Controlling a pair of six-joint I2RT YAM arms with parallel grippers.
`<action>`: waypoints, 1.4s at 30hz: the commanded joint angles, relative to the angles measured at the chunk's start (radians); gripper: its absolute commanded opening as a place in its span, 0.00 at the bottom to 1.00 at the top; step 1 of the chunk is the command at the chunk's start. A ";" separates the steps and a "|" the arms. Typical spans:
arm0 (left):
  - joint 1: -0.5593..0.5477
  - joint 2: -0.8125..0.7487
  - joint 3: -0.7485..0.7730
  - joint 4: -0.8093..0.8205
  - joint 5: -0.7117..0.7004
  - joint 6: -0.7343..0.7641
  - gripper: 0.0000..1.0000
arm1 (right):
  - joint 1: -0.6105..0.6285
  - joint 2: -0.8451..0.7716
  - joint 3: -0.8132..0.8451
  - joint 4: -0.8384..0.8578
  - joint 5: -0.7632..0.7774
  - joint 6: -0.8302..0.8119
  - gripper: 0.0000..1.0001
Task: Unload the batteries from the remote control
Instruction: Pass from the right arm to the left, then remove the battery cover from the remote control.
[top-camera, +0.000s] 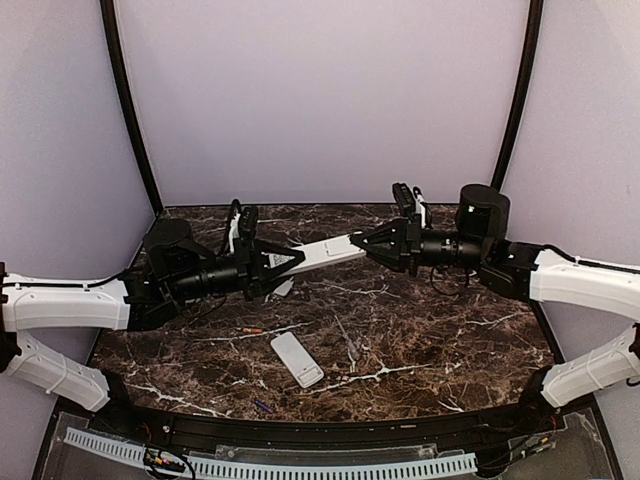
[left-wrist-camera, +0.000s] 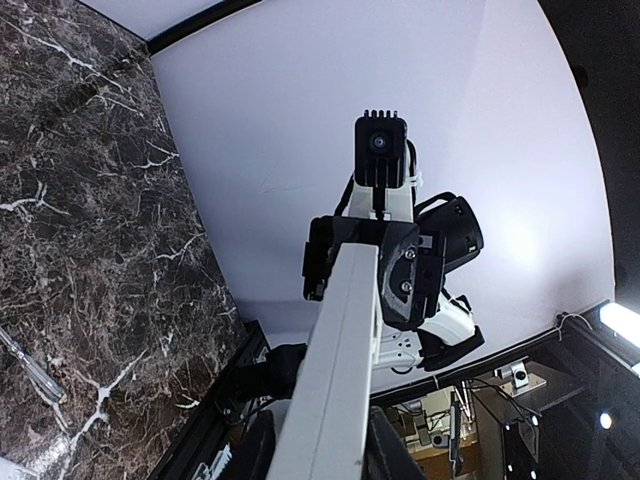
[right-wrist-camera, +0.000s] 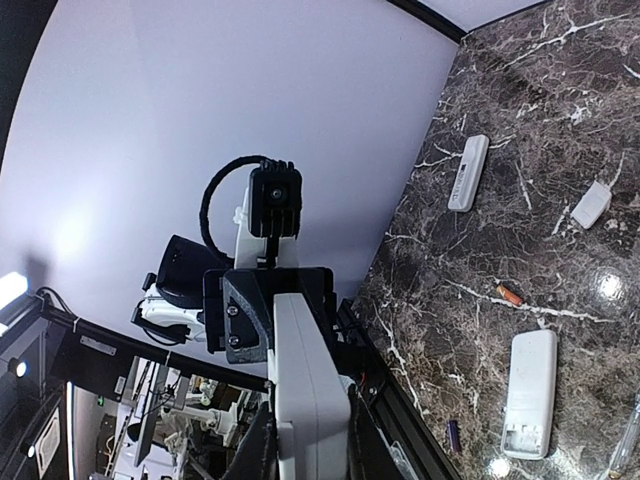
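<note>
Where the table (top-camera: 450, 330) meets its black front rail, item one: purple battery (top-camera: 262, 406), lying loose, just inside the near edge.

Item two: flat remote (top-camera: 297, 360), white, lying at a slant near mid-table; in the right wrist view one end appears to be uncovered.

Item three: orange battery (top-camera: 250, 330), loose on the marble, left of the flat remote and apart from it.

Item four: clear tool (left-wrist-camera: 35, 368), thin, lying right of the flat remote. The widest stretch of bare marble runs from this tool to the right edge.

Item five: small white cover (right-wrist-camera: 592, 205), on the marble beneath the left arm's head.

Item six: second flat remote (right-wrist-camera: 468, 172), white, farther left, near the left edge.

Item seven: held remote (top-camera: 325, 251), white, raised off the marble and spanning the gap between both arms.
- Right gripper (top-camera: 362, 241): pinching the held remote's right end.
- Left gripper (top-camera: 290, 260): fingers straddle the left end; whether the pads press it cannot be told.

Rear limit: pale wall rising at the table's back edge, well behind both grippers.
</note>
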 joint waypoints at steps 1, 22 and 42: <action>-0.015 -0.008 -0.013 0.005 0.000 0.004 0.00 | 0.019 0.044 0.019 -0.060 0.011 -0.013 0.16; -0.011 -0.050 -0.024 -0.058 -0.019 0.001 0.00 | 0.035 0.100 0.089 -0.085 -0.053 -0.037 0.55; 0.007 -0.050 -0.018 -0.028 0.012 -0.023 0.00 | 0.029 0.090 0.041 -0.139 0.061 -0.010 0.48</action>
